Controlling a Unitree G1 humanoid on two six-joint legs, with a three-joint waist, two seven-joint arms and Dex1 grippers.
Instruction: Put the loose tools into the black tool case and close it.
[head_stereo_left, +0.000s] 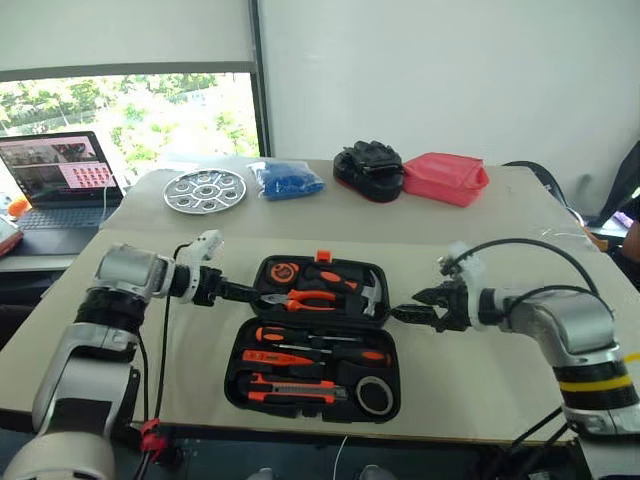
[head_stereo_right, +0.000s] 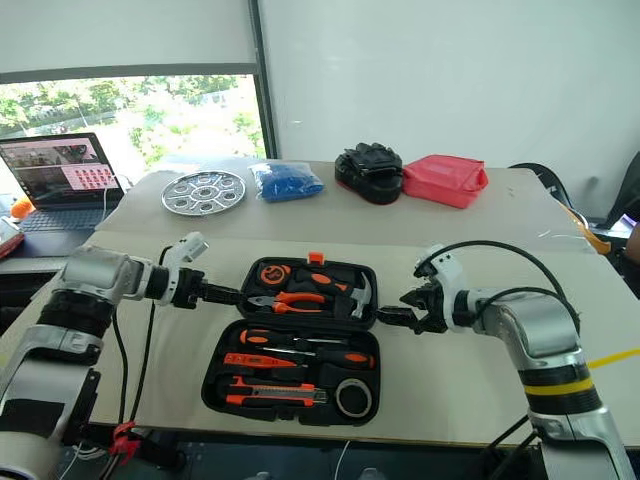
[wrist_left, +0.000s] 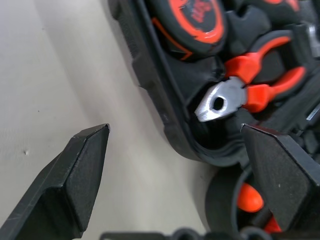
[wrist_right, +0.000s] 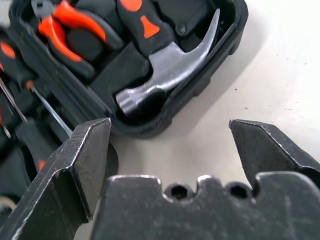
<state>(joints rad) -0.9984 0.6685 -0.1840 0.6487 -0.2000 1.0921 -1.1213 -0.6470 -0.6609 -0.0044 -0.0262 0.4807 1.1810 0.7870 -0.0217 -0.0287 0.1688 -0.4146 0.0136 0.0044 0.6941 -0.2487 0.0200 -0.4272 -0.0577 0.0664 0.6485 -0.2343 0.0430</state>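
On tape measure (head_stereo_left: 285, 271), perhaps illegible lettering

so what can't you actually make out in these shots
- Laptop screen, head views: content too small to read; its left side is cut by the picture edge.
- Blue bag, head views: contents too small to identify.
- Tape measure, left wrist view: cut by the top edge, marking unreadable.
- Black tool case, right wrist view: near half hidden behind the right gripper, whose fingers stand apart.
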